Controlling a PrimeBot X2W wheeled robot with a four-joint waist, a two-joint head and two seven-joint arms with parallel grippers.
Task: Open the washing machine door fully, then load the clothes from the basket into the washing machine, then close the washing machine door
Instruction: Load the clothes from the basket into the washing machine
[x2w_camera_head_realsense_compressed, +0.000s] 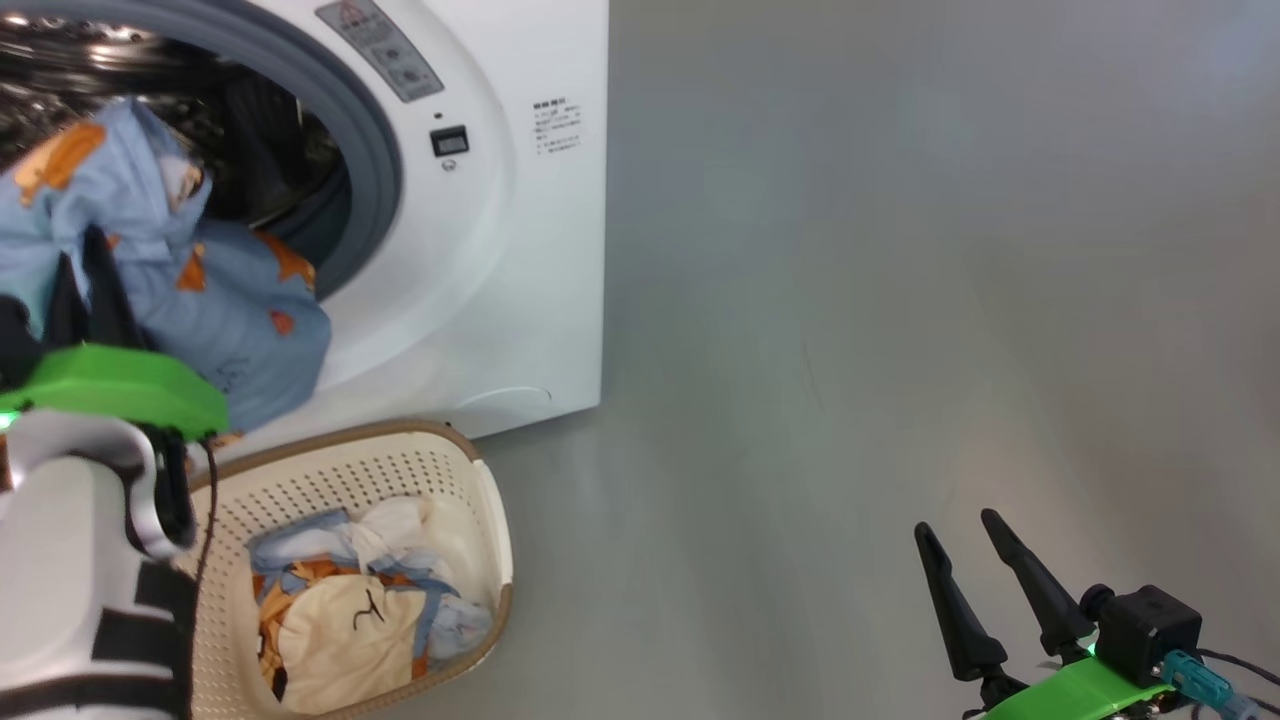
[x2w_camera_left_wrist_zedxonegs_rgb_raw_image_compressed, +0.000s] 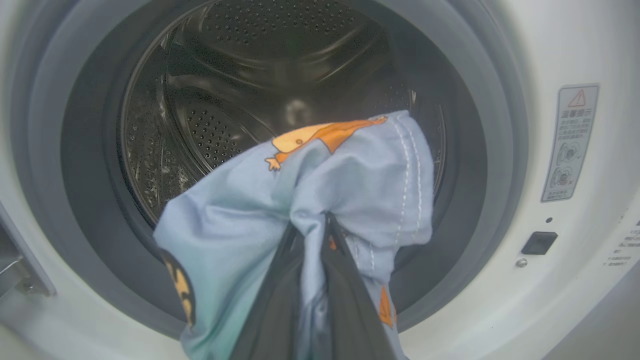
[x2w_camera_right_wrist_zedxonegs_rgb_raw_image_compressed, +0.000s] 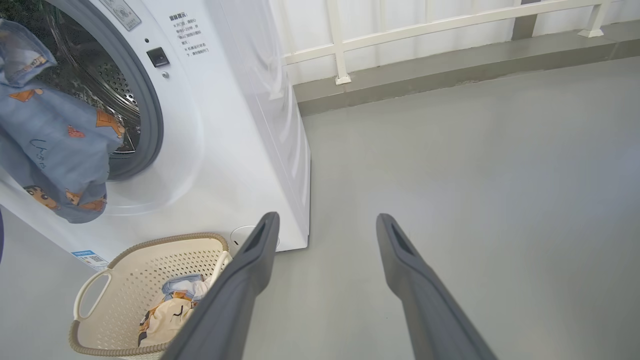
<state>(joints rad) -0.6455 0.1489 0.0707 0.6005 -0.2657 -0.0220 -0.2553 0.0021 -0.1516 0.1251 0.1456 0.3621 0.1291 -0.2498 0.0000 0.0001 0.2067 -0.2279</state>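
Loading half done: left tool (x2w_camera_left_wrist_zedxonegs_rgb_raw_image_compressed: 325, 222) pinches a blue garment (x2w_camera_left_wrist_zedxonegs_rgb_raw_image_compressed: 300, 190) at the washing machine (x2w_camera_head_realsense_compressed: 520, 250), right tool (x2w_camera_right_wrist_zedxonegs_rgb_raw_image_compressed: 327, 220) wide, empty; clothes (x2w_camera_head_realsense_compressed: 350, 610) wait in basket (x2w_camera_head_realsense_compressed: 500, 540).

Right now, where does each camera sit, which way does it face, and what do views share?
Head view: up high, looks down at the washing machine, the basket, floor; left gripper and right gripper show.
Left wrist view: faces into the drum; its fingers pinch the blue garment.
Right wrist view: low, faces floor and railing; its open fingers show.
Shared: all three show that garment.
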